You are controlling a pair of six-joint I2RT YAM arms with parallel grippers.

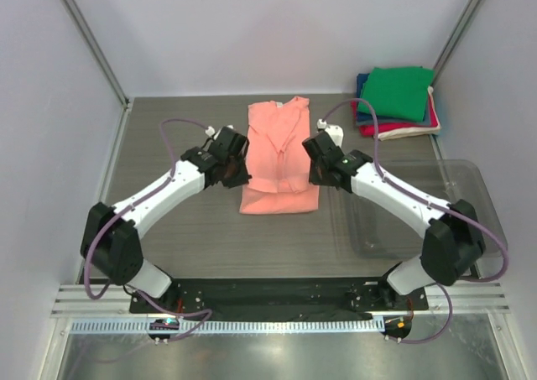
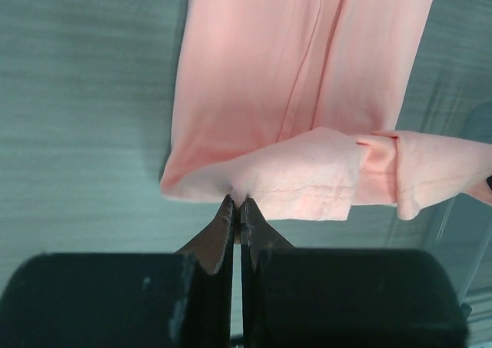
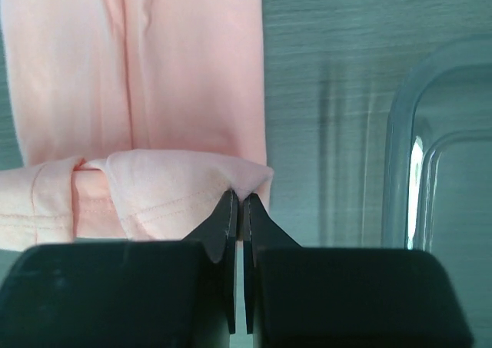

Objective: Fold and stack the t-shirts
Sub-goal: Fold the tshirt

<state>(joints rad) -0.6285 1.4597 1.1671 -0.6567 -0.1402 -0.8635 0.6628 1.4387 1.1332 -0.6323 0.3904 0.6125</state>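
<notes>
Ok, mid-fold. Salmon shirt (image 1: pixel 281 145) lies mid-table as a long strip. Left gripper (image 2: pixel 237 207) and right gripper (image 3: pixel 237 200) each pinch a near hem corner, jaws closed on cloth. Next likely: carry hem toward collar in sync, then onto folded stack (image 1: pixel 399 103), far right corner.

part-folded t-shirt (image 1: pixel 279 158) at table (image 1: pixel 185 229) centre, folded stack (image 1: pixel 398 101) far right, tray (image 1: pixel 377 233) before it.
</notes>
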